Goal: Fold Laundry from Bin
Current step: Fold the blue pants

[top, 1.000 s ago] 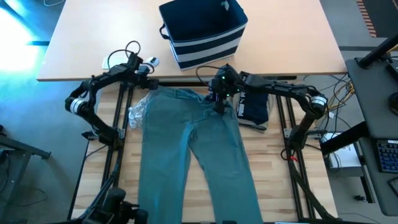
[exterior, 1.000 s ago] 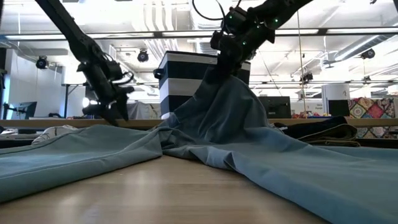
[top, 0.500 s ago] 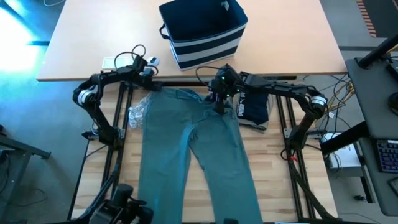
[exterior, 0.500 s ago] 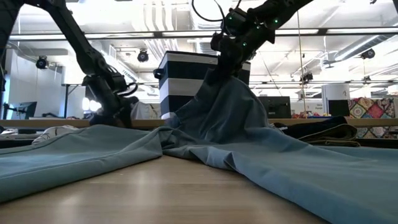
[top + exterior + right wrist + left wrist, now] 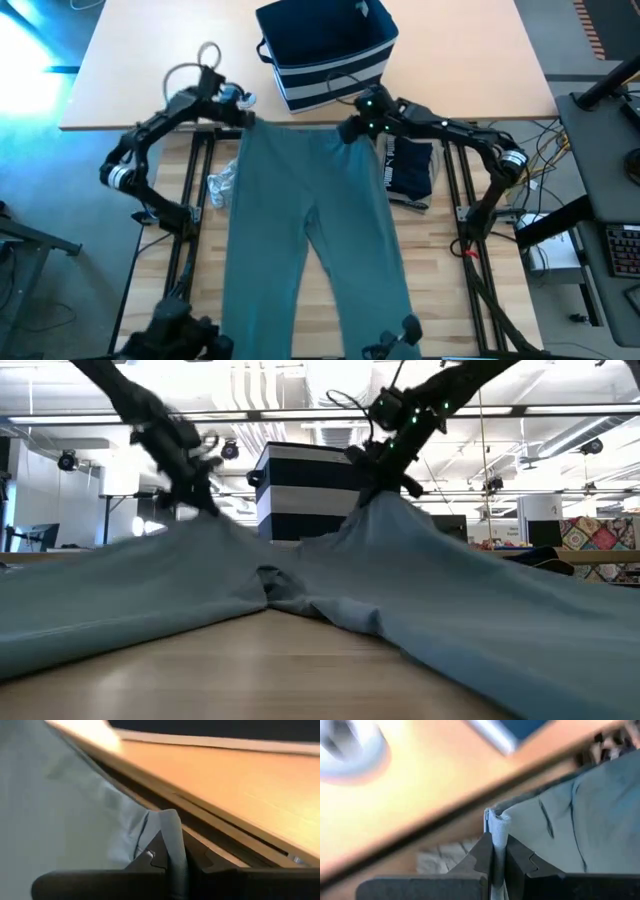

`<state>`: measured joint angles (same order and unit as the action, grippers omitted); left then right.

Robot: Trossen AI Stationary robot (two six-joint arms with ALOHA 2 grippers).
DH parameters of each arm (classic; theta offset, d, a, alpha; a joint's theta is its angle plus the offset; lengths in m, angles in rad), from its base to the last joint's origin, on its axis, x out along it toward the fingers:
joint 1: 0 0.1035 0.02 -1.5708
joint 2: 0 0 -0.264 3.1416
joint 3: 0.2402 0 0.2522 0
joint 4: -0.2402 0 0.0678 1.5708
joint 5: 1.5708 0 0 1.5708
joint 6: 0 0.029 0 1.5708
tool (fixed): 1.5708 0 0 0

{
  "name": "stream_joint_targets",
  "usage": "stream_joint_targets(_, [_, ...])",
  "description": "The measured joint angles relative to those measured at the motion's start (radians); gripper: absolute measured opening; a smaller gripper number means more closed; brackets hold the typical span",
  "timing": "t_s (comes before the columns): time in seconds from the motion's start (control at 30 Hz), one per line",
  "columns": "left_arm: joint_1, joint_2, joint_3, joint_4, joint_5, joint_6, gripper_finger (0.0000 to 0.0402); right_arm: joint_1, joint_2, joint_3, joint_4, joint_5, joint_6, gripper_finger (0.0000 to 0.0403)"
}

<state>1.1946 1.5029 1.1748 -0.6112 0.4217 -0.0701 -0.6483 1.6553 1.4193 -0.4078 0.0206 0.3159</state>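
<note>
Teal trousers lie spread down the middle of the table, legs toward the near edge, waistband lifted off the wood at the far end. My left gripper is clenched on the waistband's left corner, the cloth pinched between its fingers. My right gripper is clamped on the right corner the same way. Beyond the waistband stands the bin, navy with white stripes. A navy garment lies just right of the trousers, and a patterned one just left.
</note>
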Motion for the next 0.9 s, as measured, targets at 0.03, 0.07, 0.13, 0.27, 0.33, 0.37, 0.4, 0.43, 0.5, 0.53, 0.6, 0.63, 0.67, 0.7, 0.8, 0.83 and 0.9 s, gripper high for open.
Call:
stream_joint_targets(0.03, [0.000, -0.017, 0.028, -0.009, -0.023, 0.008, 0.0004, -0.014, 0.010, 0.000, 0.008, 0.003, 0.019, 0.0013])
stream_joint_targets(0.07, [0.003, -0.026, 0.061, -0.021, -0.045, 0.018, 0.0004, -0.025, 0.021, -0.001, 0.024, 0.005, 0.028, 0.0013])
stream_joint_targets(0.13, [0.015, -0.021, 0.128, -0.051, -0.077, 0.032, 0.0003, -0.045, 0.044, -0.002, 0.095, 0.006, 0.027, 0.0013])
stream_joint_targets(0.27, [0.021, 0.019, 0.219, -0.160, -0.089, 0.036, 0.0002, -0.074, 0.058, -0.001, 0.185, 0.006, 0.083, 0.0013])
stream_joint_targets(0.33, [0.000, 0.028, 0.223, -0.218, -0.065, 0.035, 0.0002, -0.076, 0.057, -0.001, 0.182, 0.007, 0.085, 0.0013])
stream_joint_targets(0.37, [-0.017, 0.028, 0.212, -0.224, -0.050, 0.028, 0.0001, -0.075, 0.054, -0.001, 0.177, 0.006, 0.084, 0.0013])
stream_joint_targets(0.4, [-0.037, 0.026, 0.195, -0.221, -0.032, 0.012, 0.0001, -0.072, 0.050, -0.001, 0.171, -0.009, 0.085, 0.0013])
stream_joint_targets(0.43, [-0.059, 0.022, 0.178, -0.218, -0.012, -0.010, 0.0001, -0.067, 0.047, -0.001, 0.170, -0.037, 0.088, 0.0013])
stream_joint_targets(0.5, [-0.104, 0.015, 0.150, -0.189, 0.021, -0.060, 0.0001, -0.051, 0.043, -0.001, 0.176, -0.091, 0.115, 0.0013])
stream_joint_targets(0.53, [-0.127, 0.010, 0.135, -0.154, 0.035, -0.085, 0.0001, -0.041, 0.042, -0.001, 0.176, -0.112, 0.135, 0.0013])
stream_joint_targets(0.6, [-0.179, 0.004, 0.108, -0.077, 0.054, -0.146, 0.0001, -0.016, 0.045, -0.001, 0.187, -0.138, 0.154, 0.0013])
stream_joint_targets(0.63, [-0.205, 0.004, 0.093, -0.034, 0.057, -0.177, 0.0001, -0.003, 0.047, -0.001, 0.197, -0.149, 0.159, 0.0013])
stream_joint_targets(0.67, [-0.230, 0.004, 0.078, 0.020, 0.058, -0.214, 0.0000, 0.012, 0.048, -0.001, 0.210, -0.153, 0.166, 0.0013])
stream_joint_targets(0.7, [-0.256, 0.005, 0.059, 0.080, 0.058, -0.256, 0.0000, 0.024, 0.048, -0.001, 0.227, -0.155, 0.180, 0.0013])
stream_joint_targets(0.8, [-0.311, 0.005, -0.002, 0.282, 0.062, -0.397, 0.0001, 0.052, 0.050, -0.001, 0.288, -0.160, 0.221, 0.0013])
stream_joint_targets(0.83, [-0.322, 0.005, -0.022, 0.344, 0.063, -0.440, 0.0002, 0.057, 0.055, -0.001, 0.312, -0.160, 0.238, 0.0013])
stream_joint_targets(0.9, [-0.334, 0.005, -0.052, 0.438, 0.062, -0.505, 0.0005, 0.058, 0.070, -0.001, 0.349, -0.158, 0.282, 0.0013])
